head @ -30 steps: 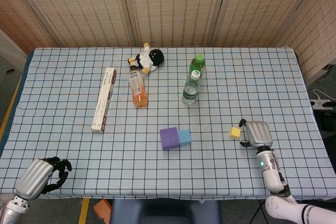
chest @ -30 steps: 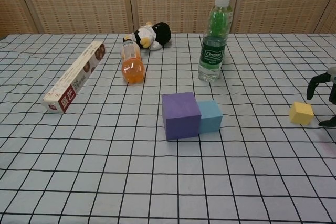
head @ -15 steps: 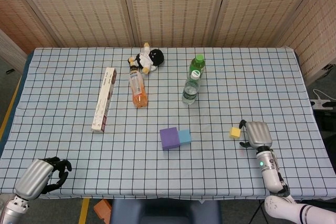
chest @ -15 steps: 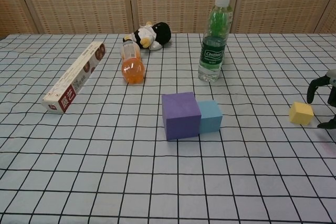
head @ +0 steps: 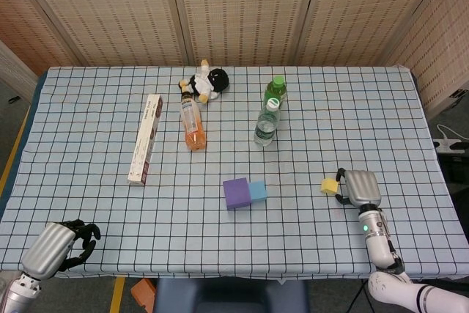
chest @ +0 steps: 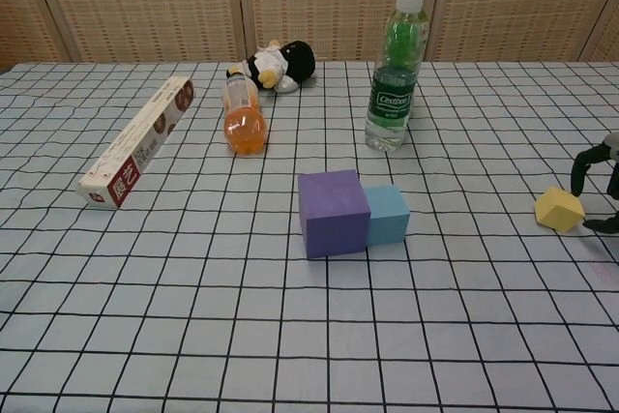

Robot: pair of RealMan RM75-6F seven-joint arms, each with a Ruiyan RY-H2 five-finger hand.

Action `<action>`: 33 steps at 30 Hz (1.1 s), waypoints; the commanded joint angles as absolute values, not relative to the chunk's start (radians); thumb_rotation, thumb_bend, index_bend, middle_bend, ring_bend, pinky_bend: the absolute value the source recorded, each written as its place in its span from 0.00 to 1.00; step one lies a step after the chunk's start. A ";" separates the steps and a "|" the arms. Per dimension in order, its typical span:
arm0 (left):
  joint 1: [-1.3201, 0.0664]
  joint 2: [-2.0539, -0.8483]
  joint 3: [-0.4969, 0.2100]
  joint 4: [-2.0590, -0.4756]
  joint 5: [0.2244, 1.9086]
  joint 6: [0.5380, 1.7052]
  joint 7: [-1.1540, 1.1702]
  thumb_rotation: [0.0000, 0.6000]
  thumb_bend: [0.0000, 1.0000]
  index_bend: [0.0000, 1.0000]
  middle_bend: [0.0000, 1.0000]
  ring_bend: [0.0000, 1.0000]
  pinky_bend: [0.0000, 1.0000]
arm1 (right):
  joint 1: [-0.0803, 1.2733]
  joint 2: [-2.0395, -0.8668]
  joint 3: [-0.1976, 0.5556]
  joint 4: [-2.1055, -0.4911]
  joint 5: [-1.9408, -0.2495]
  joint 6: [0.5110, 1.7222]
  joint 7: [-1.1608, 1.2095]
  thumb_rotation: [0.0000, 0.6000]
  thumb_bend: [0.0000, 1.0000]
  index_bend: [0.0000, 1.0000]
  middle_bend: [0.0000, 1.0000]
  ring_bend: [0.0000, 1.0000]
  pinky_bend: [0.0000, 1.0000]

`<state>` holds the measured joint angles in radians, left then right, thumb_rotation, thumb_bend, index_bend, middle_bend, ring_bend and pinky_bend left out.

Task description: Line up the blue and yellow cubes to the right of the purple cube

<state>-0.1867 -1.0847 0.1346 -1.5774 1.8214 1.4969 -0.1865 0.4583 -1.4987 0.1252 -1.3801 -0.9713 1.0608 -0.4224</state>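
1 cube is waiting: the yellow cube [chest: 559, 209], tilted, is sitting well right of the blue cube [head: 257, 190], which is already touching the purple cube [head: 236, 193]. Right hand [head: 359, 188] is curling fingers against it; grip uncertain.

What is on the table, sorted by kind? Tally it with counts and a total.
Cubes: 3, purple cube, blue cube, yellow cube
Bottles: 3, orange, green-capped, clear
Boxes: 1, long box
Plush toys: 1, plush
Total: 8
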 commanded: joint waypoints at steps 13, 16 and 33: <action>-0.188 -1.085 0.135 -1.577 1.821 1.494 -0.187 1.00 0.50 0.53 0.67 0.54 0.68 | 0.451 -1.509 0.133 -1.360 -1.033 1.075 -0.352 1.00 0.14 0.42 0.98 0.87 1.00; -0.188 -1.085 0.135 -1.578 1.820 1.494 -0.186 1.00 0.50 0.53 0.67 0.54 0.68 | 0.451 -1.515 0.135 -1.347 -1.033 1.067 -0.341 1.00 0.14 0.41 0.98 0.87 1.00; -0.187 -1.084 0.134 -1.577 1.822 1.499 -0.188 1.00 0.50 0.53 0.67 0.54 0.68 | 0.461 -1.553 0.141 -1.295 -1.011 1.019 -0.334 1.00 0.14 0.41 0.99 0.87 1.00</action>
<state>-0.1866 -1.0843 0.1342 -1.5772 1.8215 1.4987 -0.1882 0.4616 -1.5522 0.1403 -1.2946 -1.0098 1.0178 -0.3335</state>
